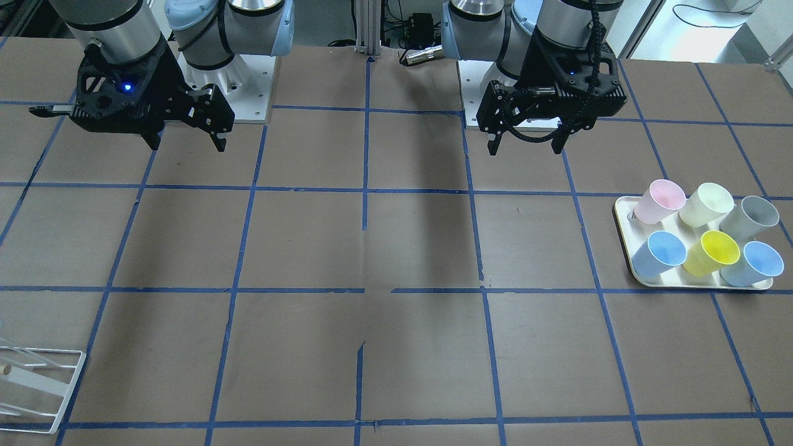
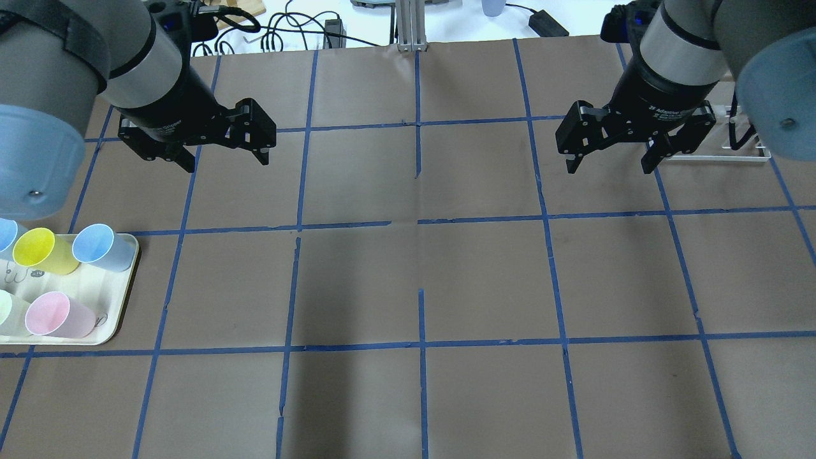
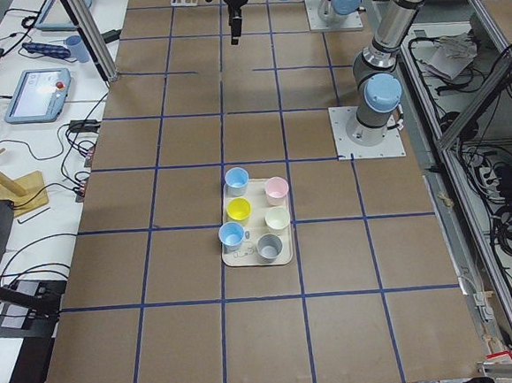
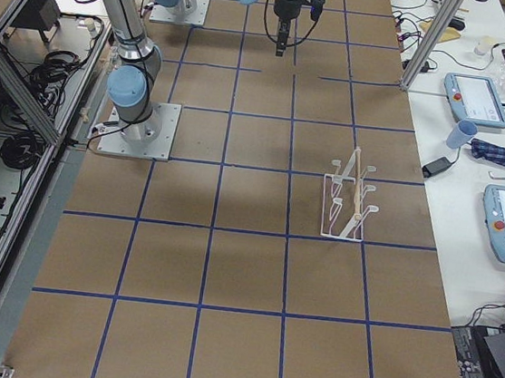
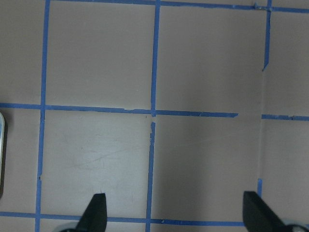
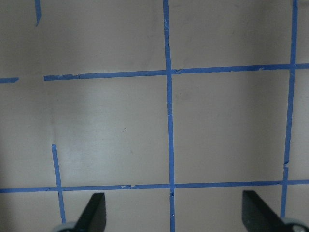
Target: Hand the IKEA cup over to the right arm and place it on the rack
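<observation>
Brown table [image 1: 310, 248] w/ blue tape grid [image 1: 365, 290], rack [image 4: 347, 200] on it; tablets [image 4: 475, 98] alongside.

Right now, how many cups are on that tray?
6, all on the tray: pink cup, cream cup and grey cup in the row nearer the robot; blue cup, yellow cup and second blue cup in the far row. None appears hidden.

My table [image 1: 186, 248] wears matt brown paper, gridded with smooth blue tape [image 1: 310, 188]. Tumblers [image 1: 711, 251] on the cream tray [image 1: 622, 229]: matt plastic, tray faintly glossy. Rack [image 4: 341, 210], well away from the tray: white-coated wire, pale wood rod. My right arm [image 1: 118, 25] is smooth, matt grey.
</observation>
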You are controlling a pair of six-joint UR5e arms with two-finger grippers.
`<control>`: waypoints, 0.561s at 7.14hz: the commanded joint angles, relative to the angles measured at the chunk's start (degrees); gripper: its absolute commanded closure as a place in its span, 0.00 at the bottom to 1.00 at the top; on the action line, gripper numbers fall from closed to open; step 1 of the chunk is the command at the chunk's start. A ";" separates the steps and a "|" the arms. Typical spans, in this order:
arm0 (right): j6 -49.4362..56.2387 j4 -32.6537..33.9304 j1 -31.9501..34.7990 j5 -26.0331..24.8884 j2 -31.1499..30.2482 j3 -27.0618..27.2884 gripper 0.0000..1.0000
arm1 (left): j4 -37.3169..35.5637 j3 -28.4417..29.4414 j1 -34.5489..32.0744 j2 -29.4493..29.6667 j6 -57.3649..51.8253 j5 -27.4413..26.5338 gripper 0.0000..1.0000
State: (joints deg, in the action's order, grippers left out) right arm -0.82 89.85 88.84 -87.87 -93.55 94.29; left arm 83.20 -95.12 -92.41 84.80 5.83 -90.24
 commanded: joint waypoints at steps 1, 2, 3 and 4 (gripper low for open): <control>-0.14 0.15 0.02 -0.01 -0.06 0.02 0.00 | 0.81 0.02 0.04 -0.33 -0.03 0.24 0.00; -0.15 0.15 0.02 -0.10 0.12 -0.33 0.00 | 0.82 0.02 0.13 -0.42 -0.03 0.24 0.00; -0.15 0.23 0.02 -0.02 0.03 -0.51 0.00 | 0.82 0.02 0.22 -0.42 -0.03 0.24 0.00; -0.06 0.41 0.02 -0.02 0.03 -0.60 0.00 | 0.82 0.02 0.39 -0.51 -0.03 0.24 0.00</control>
State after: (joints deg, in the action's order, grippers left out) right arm -0.95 90.10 88.86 -87.91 -93.51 93.86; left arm 84.00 -95.10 -92.19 84.38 5.80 -90.01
